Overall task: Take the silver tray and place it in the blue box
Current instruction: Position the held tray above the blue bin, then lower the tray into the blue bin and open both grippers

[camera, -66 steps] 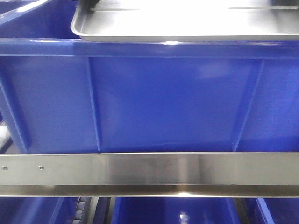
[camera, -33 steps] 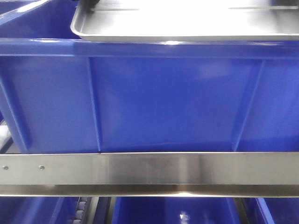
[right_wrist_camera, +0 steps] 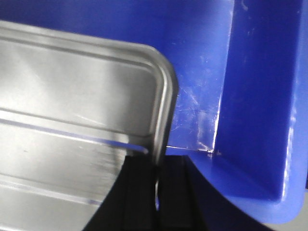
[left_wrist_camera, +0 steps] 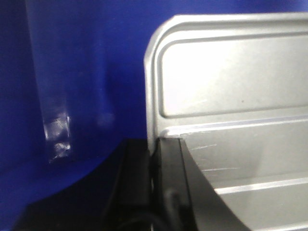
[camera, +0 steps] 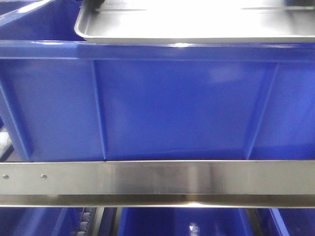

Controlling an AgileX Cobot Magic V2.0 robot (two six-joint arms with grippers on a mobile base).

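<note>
Frame edge crops the silver tray point(camera: 197, 32) above blue box point(camera: 172, 108)

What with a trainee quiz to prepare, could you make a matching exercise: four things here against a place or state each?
Things: 1 silver tray; 2 blue box; 3 steel rail; 4 left gripper.
States: A below the box's front wall; B clamped on the tray's rim; C above the box's front rim; D ribbed front wall.
Pairs: 1-C; 2-D; 3-A; 4-B.
</note>
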